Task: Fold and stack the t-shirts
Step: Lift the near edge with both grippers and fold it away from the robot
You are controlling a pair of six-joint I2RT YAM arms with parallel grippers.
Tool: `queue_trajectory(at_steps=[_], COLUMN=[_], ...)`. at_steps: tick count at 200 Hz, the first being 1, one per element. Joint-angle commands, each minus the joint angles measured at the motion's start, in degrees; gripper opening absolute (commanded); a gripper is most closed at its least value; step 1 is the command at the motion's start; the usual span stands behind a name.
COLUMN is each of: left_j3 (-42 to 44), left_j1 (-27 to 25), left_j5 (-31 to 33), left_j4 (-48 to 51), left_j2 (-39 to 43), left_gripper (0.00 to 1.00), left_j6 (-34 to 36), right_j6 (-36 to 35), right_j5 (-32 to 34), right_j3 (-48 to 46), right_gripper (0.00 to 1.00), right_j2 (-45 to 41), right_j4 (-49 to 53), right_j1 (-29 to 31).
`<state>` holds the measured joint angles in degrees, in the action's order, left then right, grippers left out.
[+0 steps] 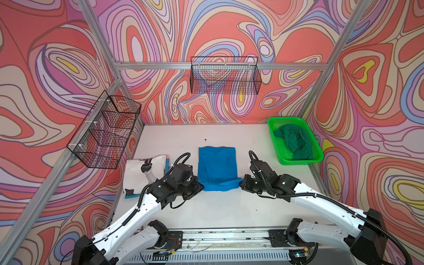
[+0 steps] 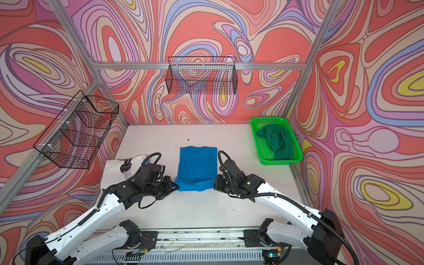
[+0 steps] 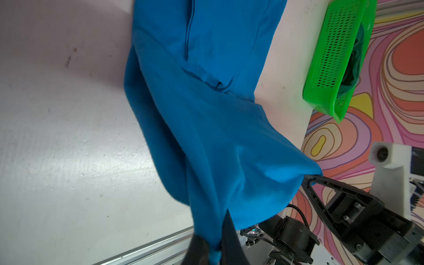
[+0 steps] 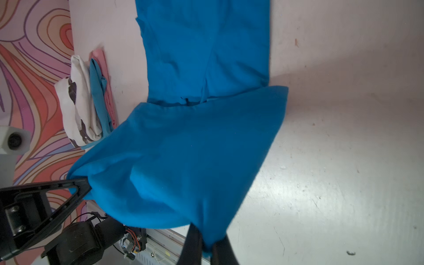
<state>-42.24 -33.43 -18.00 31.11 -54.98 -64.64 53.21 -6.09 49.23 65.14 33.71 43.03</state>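
A bright blue t-shirt lies mid-table, partly folded, with its near hem lifted off the table. My left gripper is shut on the hem's near-left corner. My right gripper is shut on the near-right corner. At the left, a folded white t-shirt with dark print rests on a lighter blue t-shirt. A dark green t-shirt lies crumpled in the green mesh basket.
The green basket stands at the table's back right corner, against the wall. Black wire baskets hang on the back wall and the left wall. A metal rail with both arm bases runs along the front edge.
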Motion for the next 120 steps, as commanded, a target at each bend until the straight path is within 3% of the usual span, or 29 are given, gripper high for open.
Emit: queue_trajectory(at_steps=[1,52,120], left_j3=[-3.4,-7.9,-8.4], left_j1=[1.7,4.2,6.2], left_j5=[-1.7,-1.7,1.4], left_j4=[0.3,0.3,-1.5], left_j2=[-2.0,-5.7,-4.4], left_gripper=[0.0,0.0,0.0], left_j6=[2.3,3.9,0.9], right_j6=[-4.2,-5.9,-6.0], right_j5=[-1.9,-7.6,-11.6], right_j3=[3.4,6.0,9.8], right_gripper=[0.0,0.0,0.0], right_j2=[2.2,7.0,10.5], right_j4=[0.6,-3.7,-7.7], right_j1=[-1.9,-6.2,-8.4])
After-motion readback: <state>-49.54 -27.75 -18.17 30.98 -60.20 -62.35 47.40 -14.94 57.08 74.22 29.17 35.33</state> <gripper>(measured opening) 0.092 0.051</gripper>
